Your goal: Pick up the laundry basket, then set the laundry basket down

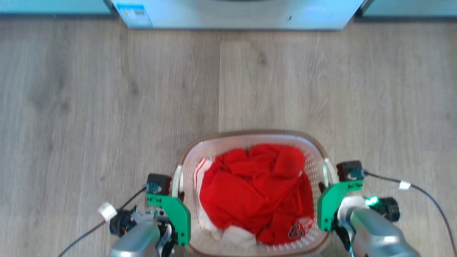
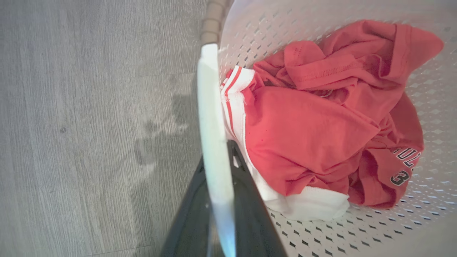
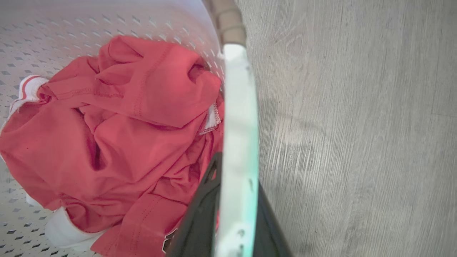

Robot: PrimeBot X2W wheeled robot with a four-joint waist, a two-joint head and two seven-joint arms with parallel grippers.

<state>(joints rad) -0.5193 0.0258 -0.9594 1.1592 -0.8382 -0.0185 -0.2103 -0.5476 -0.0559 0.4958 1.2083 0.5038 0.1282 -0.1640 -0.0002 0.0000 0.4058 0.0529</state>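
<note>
On the left, left gripper (image 1: 178,194) (image 2: 219,157) closed around the white left handle (image 1: 177,178) (image 2: 210,107) of the laundry basket (image 1: 250,134), one dark finger on each side of it. In the middle, laundry basket low over the grey wood floor (image 1: 107,107), between both grippers, well apart from the washing machine (image 1: 242,14) up top, holding crumpled red clothes (image 1: 253,185) with white trim; lifted or resting, cannot tell. On the right, right gripper (image 1: 323,187) (image 3: 235,171) likewise clamped on the right handle (image 1: 328,171) (image 3: 239,107).

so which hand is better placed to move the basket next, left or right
Neither alone, I'd say. The left hand has its fingers either side of the left handle, the right hand likewise on the right handle, so the laundry basket should probably move with both together.
</note>
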